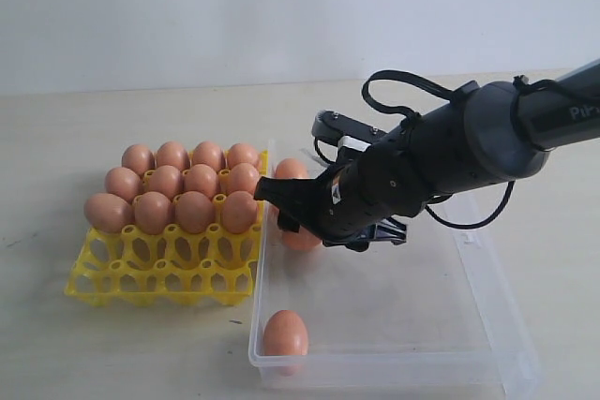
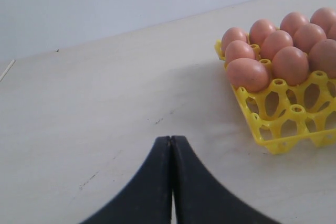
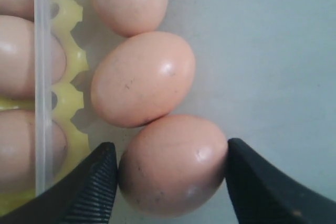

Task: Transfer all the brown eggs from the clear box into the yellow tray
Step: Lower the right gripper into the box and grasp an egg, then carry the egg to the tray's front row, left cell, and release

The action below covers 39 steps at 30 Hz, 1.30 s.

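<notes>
An egg (image 3: 173, 166) lies between the spread right jaws, in the box (image 1: 394, 325) by the wall next to the tray (image 1: 141, 274). A second egg (image 3: 142, 80) touches it. The left jaws are pressed together.

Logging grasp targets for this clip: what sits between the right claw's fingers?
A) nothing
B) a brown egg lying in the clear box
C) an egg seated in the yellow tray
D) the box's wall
B: in the right wrist view the right claw straddles a brown egg lying on the floor of the clear box, with the yellow tray on the far side of the box wall.
</notes>
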Motion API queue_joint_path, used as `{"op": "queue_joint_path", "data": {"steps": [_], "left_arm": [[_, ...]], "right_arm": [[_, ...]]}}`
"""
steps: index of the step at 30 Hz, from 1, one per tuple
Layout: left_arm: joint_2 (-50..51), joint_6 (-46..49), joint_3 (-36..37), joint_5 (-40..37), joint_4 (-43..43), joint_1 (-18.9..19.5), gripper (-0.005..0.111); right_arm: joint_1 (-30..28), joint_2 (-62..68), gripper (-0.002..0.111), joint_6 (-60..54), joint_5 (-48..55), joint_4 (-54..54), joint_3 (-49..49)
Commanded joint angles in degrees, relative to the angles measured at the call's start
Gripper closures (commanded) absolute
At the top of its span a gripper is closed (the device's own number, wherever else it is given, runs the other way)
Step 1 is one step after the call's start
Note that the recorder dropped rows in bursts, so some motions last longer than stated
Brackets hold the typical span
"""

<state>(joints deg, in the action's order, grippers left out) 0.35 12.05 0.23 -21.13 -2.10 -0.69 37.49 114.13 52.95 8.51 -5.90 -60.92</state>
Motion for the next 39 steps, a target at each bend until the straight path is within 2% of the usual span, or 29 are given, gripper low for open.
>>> {"op": "queue_joint_path", "data": {"steps": [1, 7, 14, 23, 26, 29, 34, 39], "left_arm": [[-0.35, -0.28, -0.23, 0.33, -0.13, 0.1, 0.107], [-0.35, -0.28, -0.23, 0.33, -0.13, 0.1, 0.107], [-0.35, -0.28, -0.23, 0.33, -0.13, 0.1, 0.107], [-0.35, -0.28, -0.23, 0.33, -0.13, 0.1, 0.107], [-0.35, -0.28, -0.23, 0.33, -0.13, 0.1, 0.107], [-0.35, -0.28, -0.23, 0.33, -0.13, 0.1, 0.107], [-0.35, -0.28, -0.23, 0.33, -0.13, 0.1, 0.107], [-0.35, -0.28, -0.23, 0.33, -0.13, 0.1, 0.107]], "right_arm": [[-0.16, 0.0, 0.078, -1.51, 0.0, -0.24, -0.1], [-0.16, -0.5, 0.107, -7.36, 2.95, -0.65, -0.1], [-0.27, -3.01, 0.108, -23.03, 7.52, -0.74, -0.1], [-0.16, -6.57, 0.108, -43.02, 6.77, -0.24, 0.0], [-0.16, -7.54, 0.108, -51.54, 0.32, 4.99, 0.0], [0.33, -8.13, 0.108, -51.66, -7.37, 7.99, 0.0], [6.18, -6.59, 0.108, -68.66, -23.34, 15.5, 0.0], [11.79, -1.18, 0.108, -74.38, -27.88, 15.38, -2.65]]}}
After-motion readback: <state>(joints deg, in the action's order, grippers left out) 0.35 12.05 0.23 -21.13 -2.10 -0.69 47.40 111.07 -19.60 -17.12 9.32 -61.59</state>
